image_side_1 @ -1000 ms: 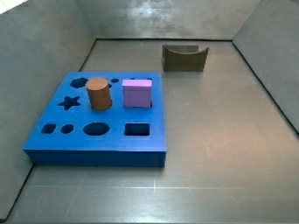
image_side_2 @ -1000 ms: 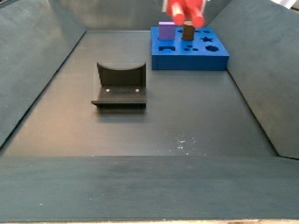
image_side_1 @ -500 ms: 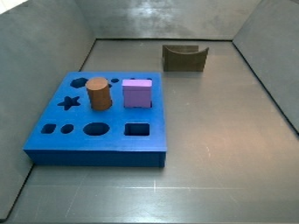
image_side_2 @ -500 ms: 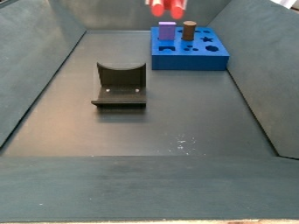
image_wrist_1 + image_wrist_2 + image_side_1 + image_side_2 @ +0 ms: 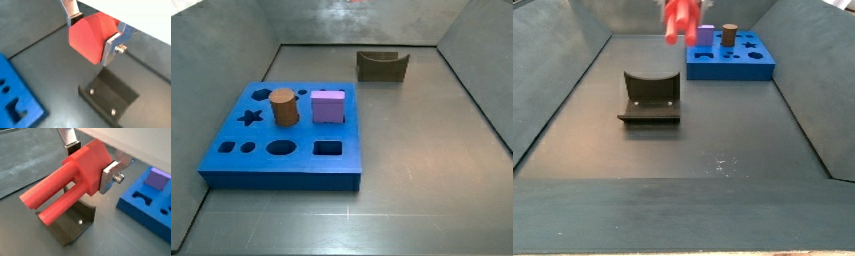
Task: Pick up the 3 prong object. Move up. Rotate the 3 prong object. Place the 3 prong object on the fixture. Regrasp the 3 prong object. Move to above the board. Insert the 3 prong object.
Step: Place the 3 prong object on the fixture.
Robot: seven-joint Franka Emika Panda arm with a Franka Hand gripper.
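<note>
My gripper [image 5: 93, 34] is shut on the red 3 prong object [image 5: 90, 37] and holds it in the air. In a wrist view the gripper [image 5: 91, 163] grips the piece's flat body, and its prongs [image 5: 57, 198] stick out sideways. The dark fixture [image 5: 110, 97] stands on the floor below the piece and also shows in the wrist view [image 5: 70, 225]. In a side view the red piece [image 5: 679, 20] hangs high, above and behind the fixture [image 5: 649, 97]. The blue board [image 5: 727, 58] is to one side. The fingers are out of frame in one side view only.
The board [image 5: 285, 140] carries a brown cylinder [image 5: 283, 107] and a purple cube [image 5: 329, 106] in its holes. The fixture [image 5: 382, 65] stands near the far wall. Grey bin walls [image 5: 225, 60] enclose the floor. The board's corner [image 5: 147, 203] lies beside the fixture.
The red piece has moved sideways, away from above the board and towards the fixture, and hangs slightly lower than half a second ago. Board, cylinder, cube and fixture have not moved.
</note>
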